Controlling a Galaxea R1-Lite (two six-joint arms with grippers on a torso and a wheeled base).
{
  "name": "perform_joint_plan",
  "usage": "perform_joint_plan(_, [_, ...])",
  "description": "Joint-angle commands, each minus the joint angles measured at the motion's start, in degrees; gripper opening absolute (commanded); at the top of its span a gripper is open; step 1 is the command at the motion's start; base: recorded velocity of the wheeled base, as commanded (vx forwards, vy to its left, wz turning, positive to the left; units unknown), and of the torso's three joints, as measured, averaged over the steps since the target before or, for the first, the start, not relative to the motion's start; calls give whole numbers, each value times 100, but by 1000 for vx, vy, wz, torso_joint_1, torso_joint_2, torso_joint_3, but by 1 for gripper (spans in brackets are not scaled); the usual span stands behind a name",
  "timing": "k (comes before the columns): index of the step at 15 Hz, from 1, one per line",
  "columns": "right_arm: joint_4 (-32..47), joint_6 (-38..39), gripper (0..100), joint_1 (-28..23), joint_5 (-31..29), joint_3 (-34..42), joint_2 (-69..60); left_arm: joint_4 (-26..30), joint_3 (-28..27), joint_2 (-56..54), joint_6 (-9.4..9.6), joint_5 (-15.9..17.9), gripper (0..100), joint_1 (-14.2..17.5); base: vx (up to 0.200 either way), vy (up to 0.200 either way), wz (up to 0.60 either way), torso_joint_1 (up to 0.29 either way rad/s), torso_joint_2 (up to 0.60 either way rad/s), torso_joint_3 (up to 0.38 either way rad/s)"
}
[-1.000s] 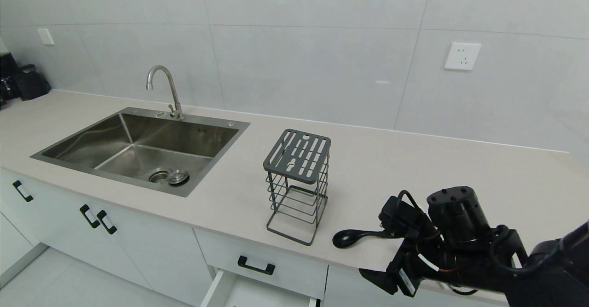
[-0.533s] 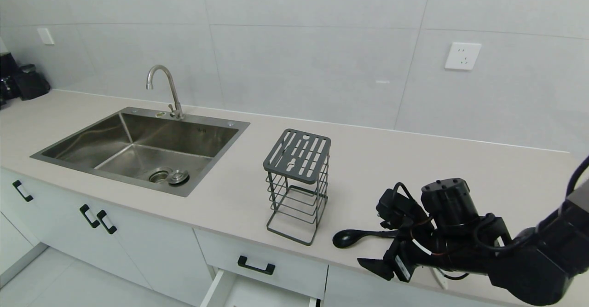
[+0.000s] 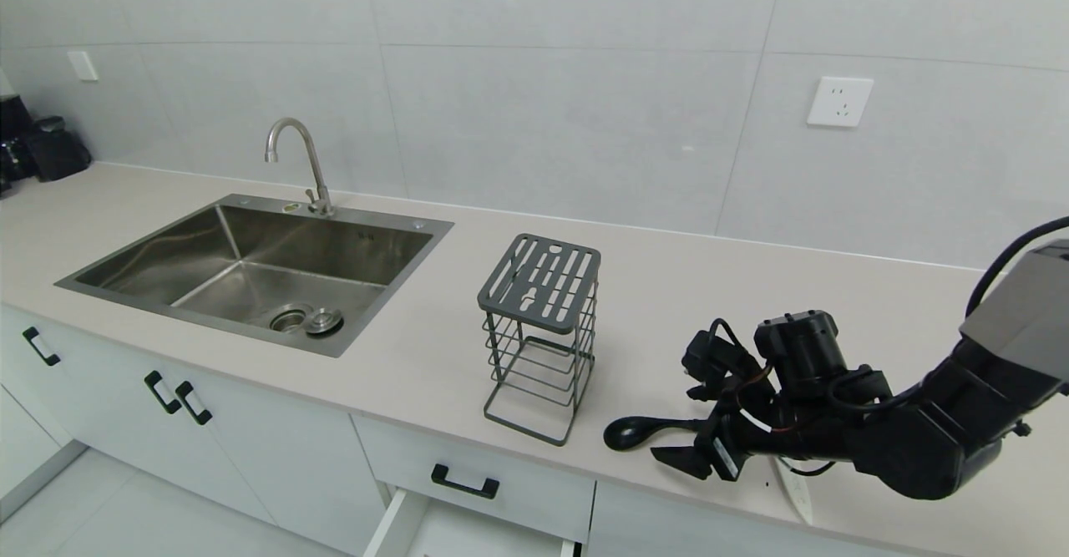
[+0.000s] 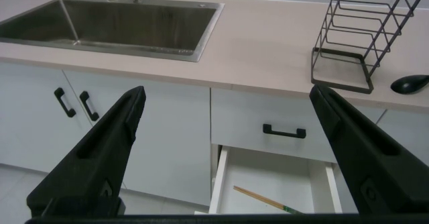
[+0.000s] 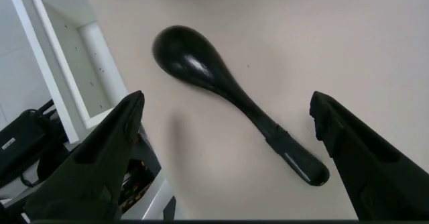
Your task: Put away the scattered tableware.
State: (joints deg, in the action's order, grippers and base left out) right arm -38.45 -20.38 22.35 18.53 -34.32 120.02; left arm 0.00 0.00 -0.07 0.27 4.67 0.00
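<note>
right pincer (image 5: 224, 110) spread wide over the black spoon (image 3: 639, 431) on the counter (image 3: 417, 356); left pincer (image 4: 228, 93) released too

spoon (image 3: 636, 432) handle partly behind right end effector (image 3: 685, 433), drawer (image 3: 468, 538) cropped

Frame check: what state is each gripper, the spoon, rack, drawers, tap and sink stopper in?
black spoon: lying flat on the counter, ungripped
right gripper: open, straddling the black spoon
left gripper: open, empty
rack: upright, empty
lower drawer: pulled open, chopsticks inside
upper drawer: shut
faucet: no water running
sink stopper: out, beside the drain
</note>
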Motion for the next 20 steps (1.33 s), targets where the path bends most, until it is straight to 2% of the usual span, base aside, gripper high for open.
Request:
perform_joint_plan(1, [-5, -1, 100, -64, 28, 4, 127, 0, 0, 7, 0, -1, 100, 0, 0, 0, 0, 0, 0, 0])
perform_joint_plan(18, [-31, -80, 100, -125, 98, -383, 804, 0, 0, 7, 0, -1, 100, 0, 0, 0, 0, 0, 0, 0])
perform_joint_plan(19, [-31, -141, 0, -125, 98, -383, 830, 0, 0, 7, 0, -1, 100, 0, 0, 0, 0, 0, 0, 0])
perform_joint_plan(20, [-31, -141, 0, -125, 89, -392, 839, 0, 0, 7, 0, -1, 100, 0, 0, 0, 0, 0, 0, 0])
